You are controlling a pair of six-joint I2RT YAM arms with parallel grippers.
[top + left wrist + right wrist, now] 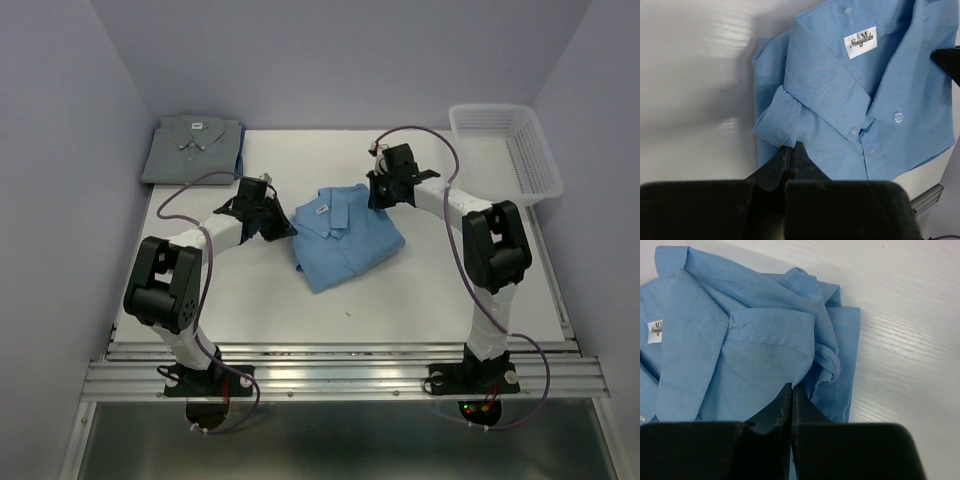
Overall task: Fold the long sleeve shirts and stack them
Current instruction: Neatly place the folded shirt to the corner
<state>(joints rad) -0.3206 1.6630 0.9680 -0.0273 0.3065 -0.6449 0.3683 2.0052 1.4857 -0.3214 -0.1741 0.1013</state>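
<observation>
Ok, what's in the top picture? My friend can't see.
A folded sky-blue shirt lies on the table, with the left arm and right arm at either side, jaws shut on its edges. A folded grey shirt sits at the far left corner, a white mesh basket at the far right.

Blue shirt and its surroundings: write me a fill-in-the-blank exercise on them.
The left gripper and right gripper are both ___ on the blue shirt.
The grey shirt lies folded at the far ___ corner of the table.
The mesh basket at the far right is ___ in colour.
Missing words: shut, left, white.
</observation>
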